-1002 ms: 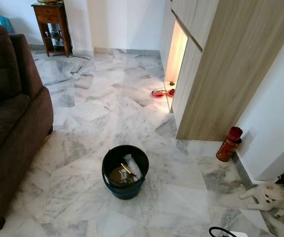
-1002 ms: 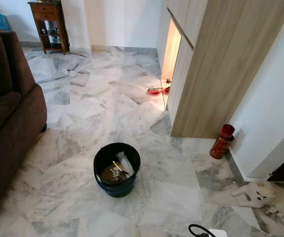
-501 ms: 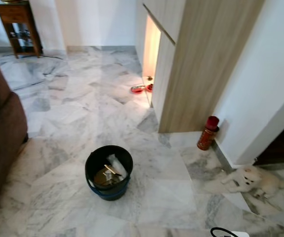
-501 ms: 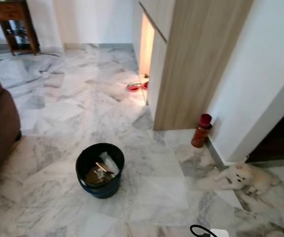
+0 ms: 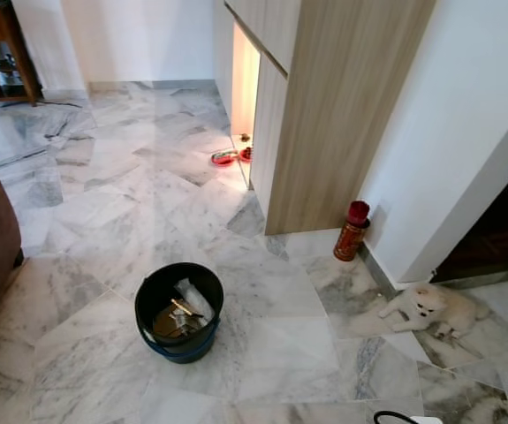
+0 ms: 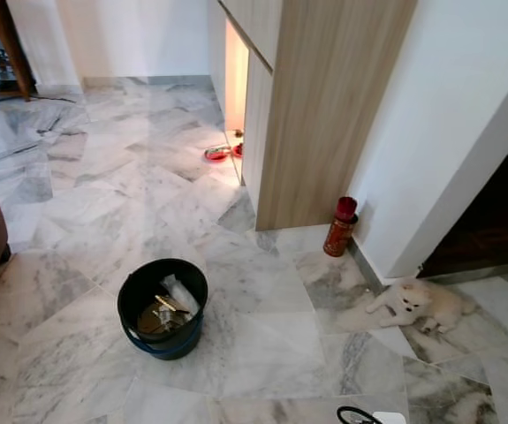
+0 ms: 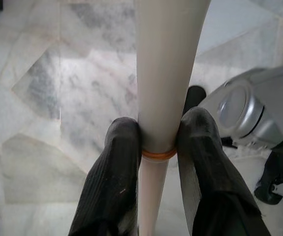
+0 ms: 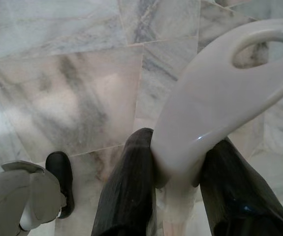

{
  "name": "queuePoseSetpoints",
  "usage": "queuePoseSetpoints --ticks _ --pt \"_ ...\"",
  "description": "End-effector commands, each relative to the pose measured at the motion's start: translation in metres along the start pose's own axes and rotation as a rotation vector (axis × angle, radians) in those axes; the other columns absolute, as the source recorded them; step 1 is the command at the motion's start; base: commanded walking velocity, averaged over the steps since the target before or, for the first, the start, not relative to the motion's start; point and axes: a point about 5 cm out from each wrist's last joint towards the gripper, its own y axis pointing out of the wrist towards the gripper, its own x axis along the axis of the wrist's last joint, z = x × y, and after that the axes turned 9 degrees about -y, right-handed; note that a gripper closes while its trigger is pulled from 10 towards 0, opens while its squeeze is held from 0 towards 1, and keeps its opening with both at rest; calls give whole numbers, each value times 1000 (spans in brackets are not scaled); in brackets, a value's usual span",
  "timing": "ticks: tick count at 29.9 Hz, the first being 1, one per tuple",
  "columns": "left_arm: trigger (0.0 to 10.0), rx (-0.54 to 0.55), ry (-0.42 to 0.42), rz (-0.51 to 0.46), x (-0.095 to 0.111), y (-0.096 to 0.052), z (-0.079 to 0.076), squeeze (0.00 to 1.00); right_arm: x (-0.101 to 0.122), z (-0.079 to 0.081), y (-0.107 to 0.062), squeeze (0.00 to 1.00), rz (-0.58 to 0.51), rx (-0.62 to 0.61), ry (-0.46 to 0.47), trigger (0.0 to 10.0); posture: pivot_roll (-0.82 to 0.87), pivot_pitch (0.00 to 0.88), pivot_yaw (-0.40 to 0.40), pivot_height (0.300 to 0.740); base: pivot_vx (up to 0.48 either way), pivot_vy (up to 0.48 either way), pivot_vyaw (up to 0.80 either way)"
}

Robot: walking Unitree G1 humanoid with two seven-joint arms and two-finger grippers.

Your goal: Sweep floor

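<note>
Left end effector [image 7: 158, 140] grips white pole [image 7: 163, 73].

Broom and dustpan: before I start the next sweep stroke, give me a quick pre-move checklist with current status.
1. Left gripper clamped on the white broom handle: ok, a finger on each side at the orange ring.
2. Right gripper clamped on the white loop handle: ok.
3. Black bucket upright: ok, with rubbish inside.
4. White dog away from the sweep path: not ok, lying on the floor near the wall on the robot's right.
5. Red canister stable: ok, upright against the wall.
6. Broom head position: cannot tell.
</note>
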Motion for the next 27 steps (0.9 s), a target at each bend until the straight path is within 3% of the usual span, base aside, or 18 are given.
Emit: queuePoseSetpoints --ticks 1,11,14,21,27 --pt "10000 4 3 13 2 0 8 0 -3 -6 0 0 16 -25 32 10000 48 13 -54 740 0 311 -788" --pt "10000 30 30 51 2 -2 30 0 -5 -8 0 0 22 -39 64 10000 42 2 -38 740 0 166 -795" --pt "10000 24 50 47 3 -2 30 0 -4 -7 0 0 22 -40 71 10000 41 0 -36 740 0 437 -796" --pt "10000 15 61 50 2 -2 28 0 -4 -7 0 0 20 -39 74 10000 46 0 -34 740 0 0 -795" --pt "10000 5 67 38 3 -2 26 0 -4 -6 0 0 17 -36 74 10000 47 0 -36 740 0 379 -794"
